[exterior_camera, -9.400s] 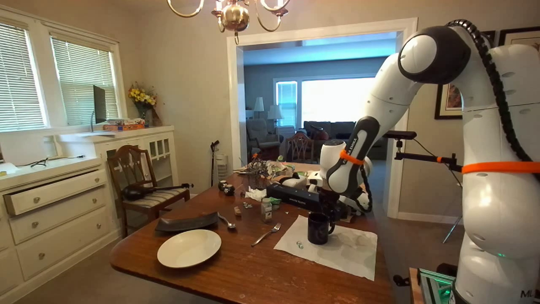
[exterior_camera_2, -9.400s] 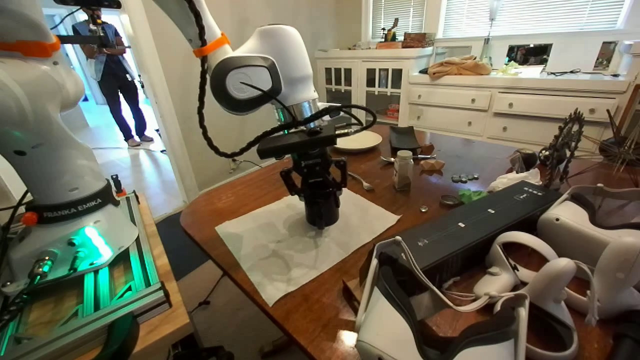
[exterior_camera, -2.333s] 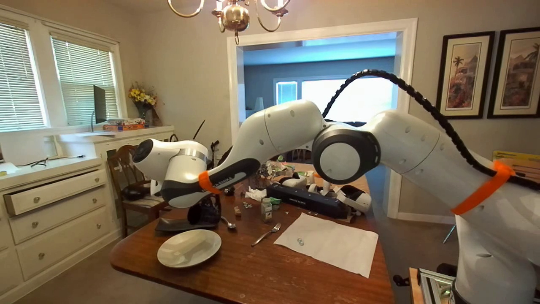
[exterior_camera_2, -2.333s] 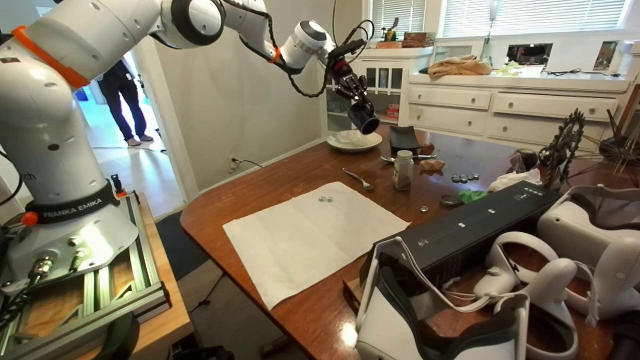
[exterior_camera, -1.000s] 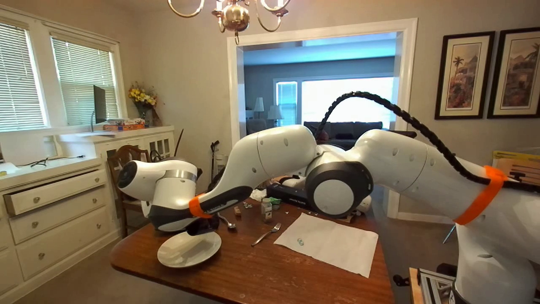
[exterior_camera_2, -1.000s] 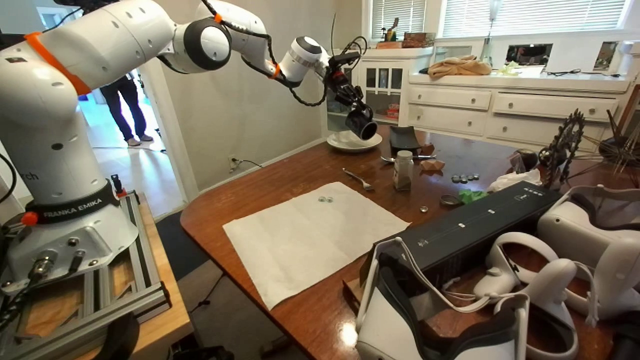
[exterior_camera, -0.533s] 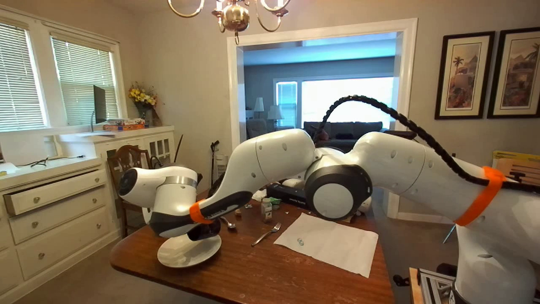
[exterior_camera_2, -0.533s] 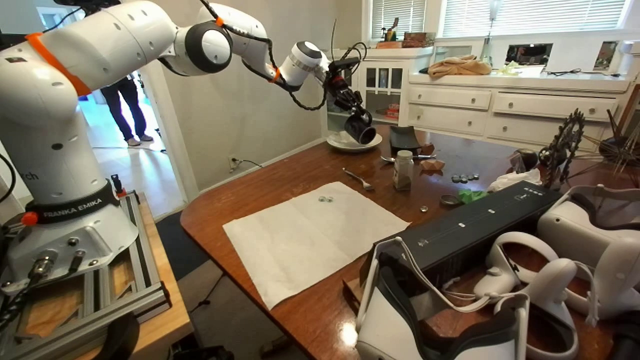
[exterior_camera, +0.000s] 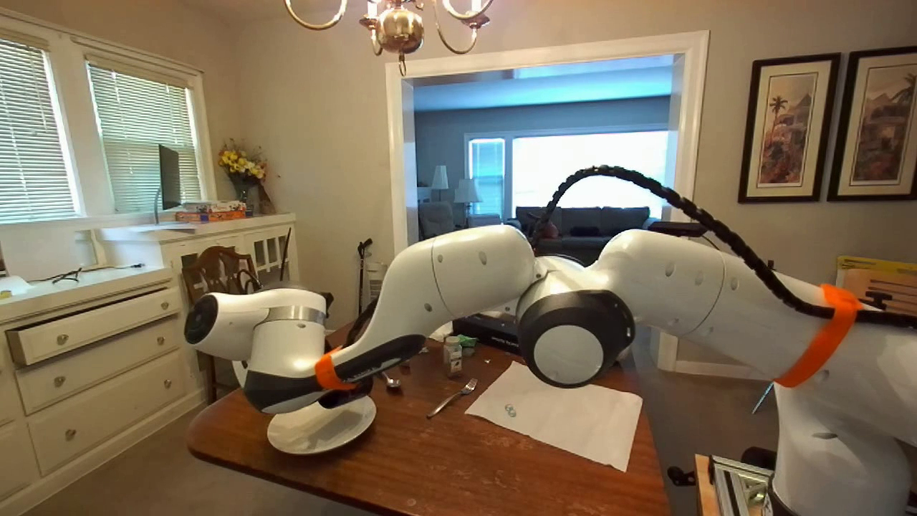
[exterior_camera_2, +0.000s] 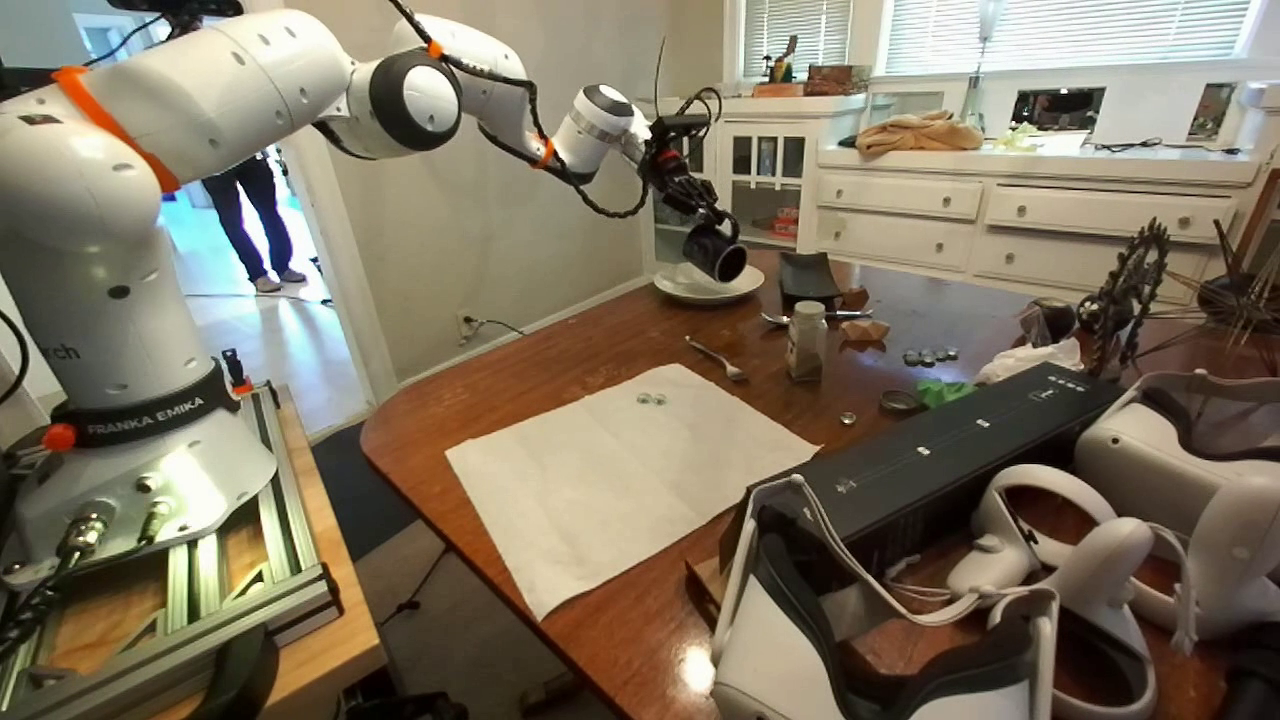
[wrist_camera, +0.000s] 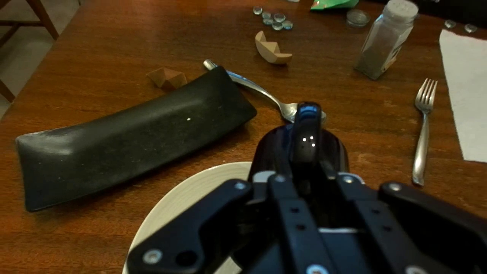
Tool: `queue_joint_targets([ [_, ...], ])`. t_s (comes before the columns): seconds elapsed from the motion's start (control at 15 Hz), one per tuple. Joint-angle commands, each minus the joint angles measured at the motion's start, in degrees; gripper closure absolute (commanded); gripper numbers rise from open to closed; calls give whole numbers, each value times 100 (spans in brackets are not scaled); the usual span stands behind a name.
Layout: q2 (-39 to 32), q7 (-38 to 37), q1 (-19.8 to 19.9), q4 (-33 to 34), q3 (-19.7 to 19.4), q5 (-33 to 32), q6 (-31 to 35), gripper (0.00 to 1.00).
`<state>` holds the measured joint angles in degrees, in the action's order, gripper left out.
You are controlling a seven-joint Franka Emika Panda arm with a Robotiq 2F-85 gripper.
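Note:
My gripper (wrist_camera: 304, 171) is shut on the handle of a glossy black mug (wrist_camera: 262, 152). In an exterior view the gripper (exterior_camera_2: 703, 207) holds the mug (exterior_camera_2: 708, 252) tilted on its side, its open mouth facing away from the arm. The mug is above or beside the cream plate (exterior_camera_2: 690, 287); whether they touch I cannot tell. In an exterior view the arm hides most of the mug, and the plate (exterior_camera: 322, 430) shows below it. The plate also shows in the wrist view (wrist_camera: 190, 190), partly under the gripper.
A long black tray (wrist_camera: 133, 140), a spoon (wrist_camera: 262, 90), a fork (wrist_camera: 422, 140) and a shaker jar (wrist_camera: 384, 42) lie or stand around the mug. White paper (exterior_camera_2: 620, 490) with two glass beads lies on the table. A long dark box (exterior_camera_2: 940, 450) and VR headsets (exterior_camera_2: 770, 640) are farther along.
The mug, upright on the white paper 9.4 s ago, has been carried to the plate and tipped sideways. Over the last second the arm has lowered slightly and the mug has shifted a little.

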<state>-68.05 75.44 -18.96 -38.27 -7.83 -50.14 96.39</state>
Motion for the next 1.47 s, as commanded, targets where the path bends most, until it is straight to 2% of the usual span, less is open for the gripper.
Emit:
queue_joint_targets([
  [0.0,-316,654,-317,578,-323,-373,-649,95],
  [0.27,-596,1321,-524,835,-534,-560,-962,95],
  [0.47,-790,1639,-572,937,-628,-583,-883,95],
  [1.4,-1056,2255,-537,896,-517,-967,-754,95],
])
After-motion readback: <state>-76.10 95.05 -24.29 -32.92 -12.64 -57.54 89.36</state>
